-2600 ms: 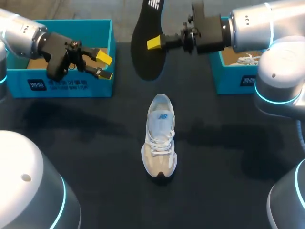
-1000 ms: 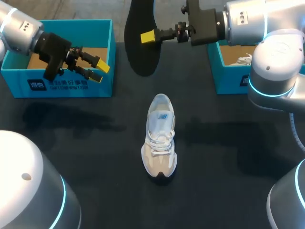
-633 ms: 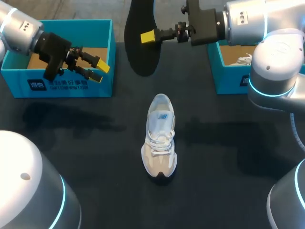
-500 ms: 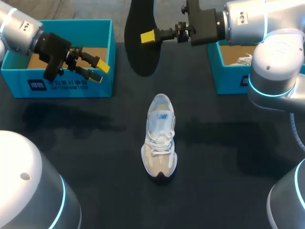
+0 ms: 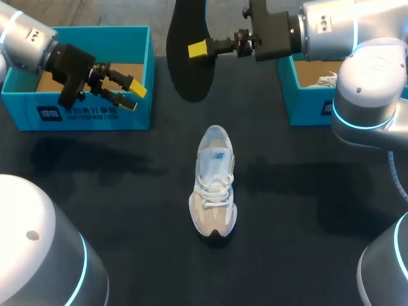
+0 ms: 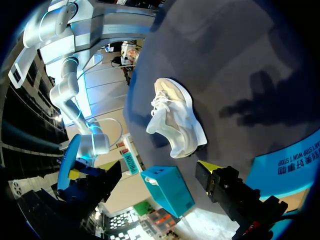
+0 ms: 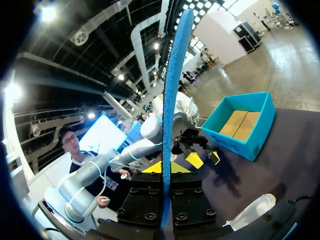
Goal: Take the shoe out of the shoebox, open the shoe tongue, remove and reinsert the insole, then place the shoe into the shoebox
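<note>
Black table point(image 5: 127, 191), shoe point(image 5: 213, 185) at centre; insole point(image 5: 185, 64) clamped in right gripper point(image 5: 199, 49), upper centre.
Judged step: insole removed. Likely next: feed it back into shoe. Left gripper point(image 5: 132, 94) spread, empty.

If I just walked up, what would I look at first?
Probably the dark insole, pinched in the right gripper and held up over the table's far side. Next comes the pale shoe in the table's middle, then the left gripper, open by the left shoebox.
</note>
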### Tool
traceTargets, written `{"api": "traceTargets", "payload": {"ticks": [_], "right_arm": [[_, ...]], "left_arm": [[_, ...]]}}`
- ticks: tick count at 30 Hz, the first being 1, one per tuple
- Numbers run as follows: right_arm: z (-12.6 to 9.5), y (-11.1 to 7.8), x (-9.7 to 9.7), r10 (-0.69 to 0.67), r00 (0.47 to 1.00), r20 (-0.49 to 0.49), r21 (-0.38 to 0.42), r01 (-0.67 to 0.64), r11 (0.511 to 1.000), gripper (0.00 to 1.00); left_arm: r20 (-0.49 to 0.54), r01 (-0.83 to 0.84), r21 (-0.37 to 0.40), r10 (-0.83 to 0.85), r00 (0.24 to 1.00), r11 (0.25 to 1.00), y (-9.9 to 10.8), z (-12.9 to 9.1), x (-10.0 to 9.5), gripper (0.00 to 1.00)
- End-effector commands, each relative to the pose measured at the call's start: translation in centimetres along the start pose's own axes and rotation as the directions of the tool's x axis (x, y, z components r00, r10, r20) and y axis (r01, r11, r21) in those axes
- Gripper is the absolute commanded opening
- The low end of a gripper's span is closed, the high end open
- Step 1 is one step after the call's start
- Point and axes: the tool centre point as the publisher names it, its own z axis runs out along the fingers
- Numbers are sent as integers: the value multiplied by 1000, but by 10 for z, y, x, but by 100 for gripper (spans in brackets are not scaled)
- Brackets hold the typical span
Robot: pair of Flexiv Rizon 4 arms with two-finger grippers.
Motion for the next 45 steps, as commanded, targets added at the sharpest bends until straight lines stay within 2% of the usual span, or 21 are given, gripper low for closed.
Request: {"api": "traceTargets", "payload": {"ticks": [1, 17, 30, 38, 45], "right_arm": [[0, 5, -7, -19, 1000, 11, -12, 19, 1000, 0], [-5, 19, -66, -265, 964, -11, 32, 265, 964, 0], [-6, -3, -119, -284, 958, -20, 62, 285, 956, 0], [-5, -18, -132, -327, 945, -35, 66, 328, 942, 0], [-4, -24, -136, -308, 951, -36, 79, 310, 947, 0]], "left_arm": [[-2, -2, 2, 2, 1000, 1000, 0, 0, 0, 100], [-2, -2, 2, 2, 1000, 1000, 0, 0, 0, 100], [-2, -2, 2, 2, 1000, 1000, 0, 0, 0, 100], [-2, -2, 2, 2, 1000, 1000, 0, 0, 0, 100], [-2, -2, 2, 2, 1000, 1000, 0, 0, 0, 100]]}}
